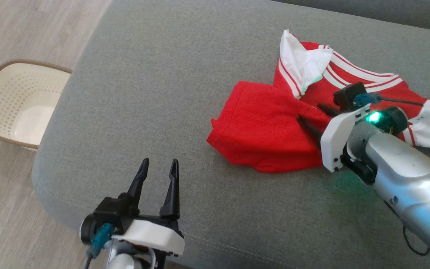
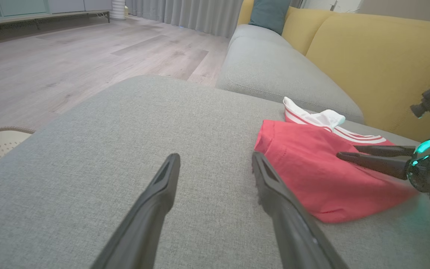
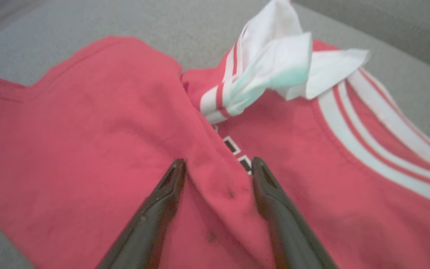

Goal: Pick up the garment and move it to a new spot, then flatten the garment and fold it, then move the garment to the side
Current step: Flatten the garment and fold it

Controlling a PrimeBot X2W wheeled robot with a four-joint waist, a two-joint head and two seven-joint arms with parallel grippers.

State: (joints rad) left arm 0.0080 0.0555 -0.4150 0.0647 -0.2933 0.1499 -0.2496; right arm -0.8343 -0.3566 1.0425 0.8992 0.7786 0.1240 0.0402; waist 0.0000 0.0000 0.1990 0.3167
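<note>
- The garment (image 1: pixel 271 130) lay crumpled on the grey sofa cushion (image 1: pixel 155 93), pickup not yet done.
- Right end effector (image 1: pixel 311 112), spread apart, straddled a red fold; closing there seemed the next move.
- Left end effector (image 1: pixel 160 161), also apart, hovered over bare cushion.

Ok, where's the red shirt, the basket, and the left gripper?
red shirt (image 1: pixel 259 130): head view, on its plain red folded part.
basket (image 1: pixel 17 97): head view, on its holey inside wall.
left gripper (image 1: pixel 160 160): head view, midway between its open fingertips.
</note>
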